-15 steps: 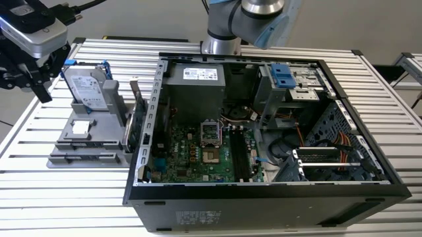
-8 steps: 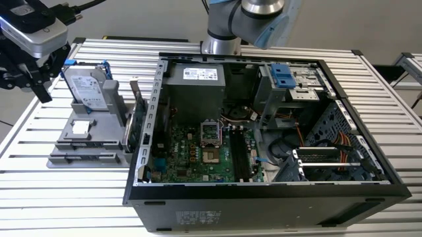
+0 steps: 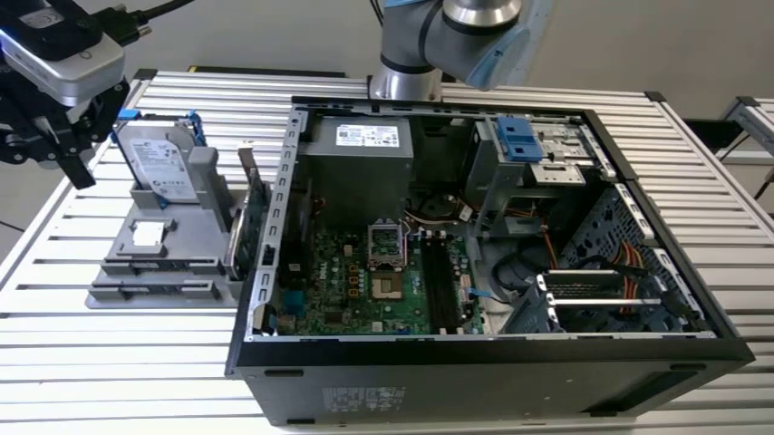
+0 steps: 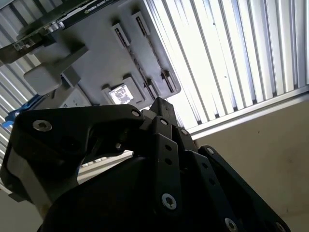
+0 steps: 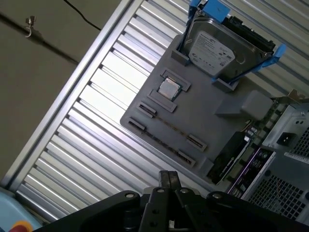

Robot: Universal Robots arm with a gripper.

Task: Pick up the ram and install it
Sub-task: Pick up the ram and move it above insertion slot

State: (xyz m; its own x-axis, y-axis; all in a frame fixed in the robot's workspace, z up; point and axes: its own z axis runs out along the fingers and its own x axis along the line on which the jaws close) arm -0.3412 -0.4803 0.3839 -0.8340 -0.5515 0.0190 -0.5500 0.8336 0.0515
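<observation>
The ram shows as a thin dark edge (image 3: 169, 265) standing in a slot of the grey fixture (image 3: 121, 294) on the table, at the exterior view's left. In the first wrist view the ram (image 5: 169, 126) is a slim line between two pairs of clips. My gripper (image 3: 75, 172) hangs above the table beyond the fixture's far left corner, apart from it. Its fingers (image 5: 169, 175) meet with nothing between them, and its black linkage (image 4: 158, 104) fronts the second wrist view. The open computer case (image 3: 484, 349) lies beside the fixture, with the motherboard's long black memory slots (image 3: 441, 281) exposed.
On the fixture a silver hard drive with blue rails (image 3: 159, 163) leans upright, and a small square chip (image 3: 148, 234) sits in its recess. A green expansion card (image 3: 250, 227) stands between fixture and case. The arm's base (image 3: 411, 54) rises behind the case. The slatted table's edge (image 3: 36, 208) runs close by.
</observation>
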